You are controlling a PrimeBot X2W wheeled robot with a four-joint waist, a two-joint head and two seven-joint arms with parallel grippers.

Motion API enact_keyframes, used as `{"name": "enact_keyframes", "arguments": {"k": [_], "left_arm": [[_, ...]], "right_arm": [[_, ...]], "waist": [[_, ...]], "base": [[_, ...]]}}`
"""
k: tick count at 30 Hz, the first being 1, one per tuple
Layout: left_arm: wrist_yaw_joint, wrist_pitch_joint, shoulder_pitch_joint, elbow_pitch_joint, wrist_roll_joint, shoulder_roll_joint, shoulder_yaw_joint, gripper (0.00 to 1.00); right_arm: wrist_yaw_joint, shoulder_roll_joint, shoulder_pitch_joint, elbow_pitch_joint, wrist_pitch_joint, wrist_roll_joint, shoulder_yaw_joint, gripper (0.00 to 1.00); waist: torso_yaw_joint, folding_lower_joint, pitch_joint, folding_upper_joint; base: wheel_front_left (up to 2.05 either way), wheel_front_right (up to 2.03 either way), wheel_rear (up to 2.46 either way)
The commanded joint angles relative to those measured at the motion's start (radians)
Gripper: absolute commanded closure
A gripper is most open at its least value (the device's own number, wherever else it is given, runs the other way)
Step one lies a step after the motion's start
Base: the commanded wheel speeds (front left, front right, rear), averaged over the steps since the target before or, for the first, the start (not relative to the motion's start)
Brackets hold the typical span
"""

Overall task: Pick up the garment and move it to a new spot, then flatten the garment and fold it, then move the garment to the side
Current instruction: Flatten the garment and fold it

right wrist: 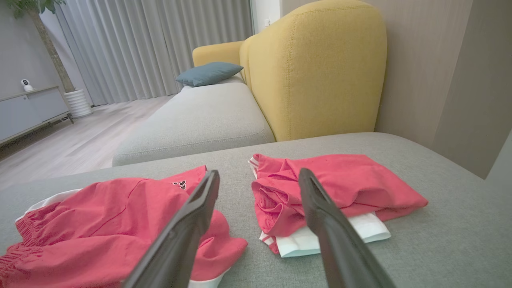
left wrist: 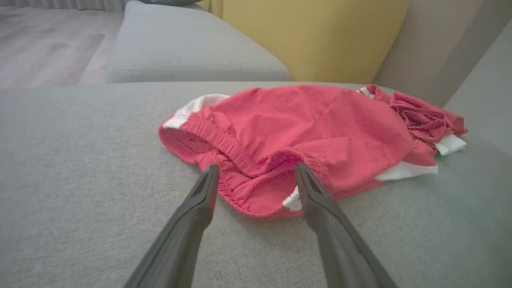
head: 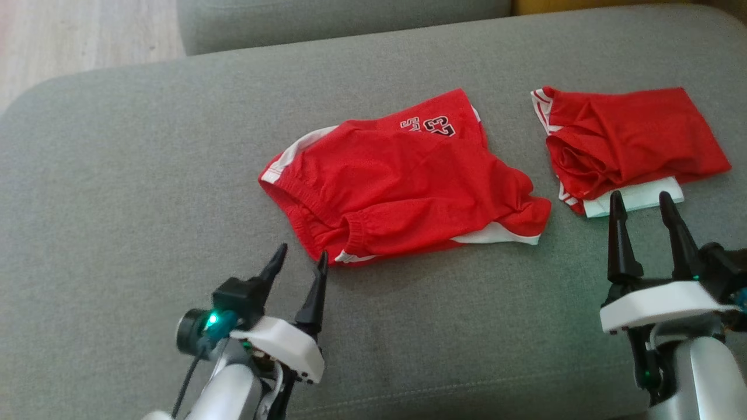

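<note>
Red shorts (head: pixel 402 184) with white side stripes and a dark number print lie loosely spread in the middle of the grey sofa seat (head: pixel 117 175). The waistband of the red shorts (left wrist: pixel 288 140) faces my left gripper. My left gripper (head: pixel 300 259) (left wrist: pixel 256 176) is open, its tips just short of the waistband and holding nothing. My right gripper (head: pixel 642 204) (right wrist: pixel 259 182) is open too, hovering near the front edge of a folded red garment (head: pixel 630 143) (right wrist: pixel 340 188). The red shorts (right wrist: pixel 100 224) lie to its left.
The folded red garment rests on a folded white piece (head: pixel 636 198) at the right of the seat. A second grey seat (right wrist: pixel 200 116) and a yellow backrest (right wrist: pixel 320 68) stand behind. Wooden floor (head: pixel 76 35) lies off the far left edge.
</note>
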Motion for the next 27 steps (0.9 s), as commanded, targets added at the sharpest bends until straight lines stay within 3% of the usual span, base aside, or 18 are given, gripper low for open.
{"name": "enact_keyframes", "arguments": {"k": [1,8,20,21,22,27], "left_arm": [[-0.005,-0.008,-0.057,-0.016,0.007,0.002,0.02,0.0],[-0.072,-0.004,-0.133,0.095,0.038,0.002,-0.062,0.0],[-0.049,0.021,-0.218,0.23,0.098,0.014,-0.114,0.0],[-0.052,0.02,-0.221,0.235,0.094,0.013,-0.114,0.58],[-0.054,0.018,-0.223,0.238,0.09,0.013,-0.114,1.0],[-0.048,0.001,-0.224,0.214,0.064,0.011,-0.096,1.0]], "right_arm": [[0.007,-0.005,-0.045,-0.037,-0.005,0.004,0.026,0.0],[0.007,-0.005,-0.068,-0.038,-0.003,0.001,0.036,0.0],[0.007,-0.005,-0.086,-0.027,-0.007,-0.001,0.039,0.0],[0.007,-0.005,-0.085,-0.024,-0.006,-0.003,0.036,0.0],[0.007,-0.005,-0.084,-0.021,-0.002,-0.005,0.033,0.0],[0.007,-0.005,-0.072,0.006,0.027,-0.018,0.04,0.0]], "waist": [[-0.005,0.0,0.007,0.0],[-0.027,0.0,0.041,0.0],[-0.057,0.0,0.066,0.0],[-0.06,0.0,0.067,0.0],[-0.062,0.0,0.067,0.0],[-0.061,0.0,0.063,0.0]], "base": [[0.0,0.0,0.0],[0.0,0.0,0.0],[0.0,0.0,0.0],[0.0,0.0,0.0],[0.0,0.0,0.0],[0.0,0.0,0.0]]}}
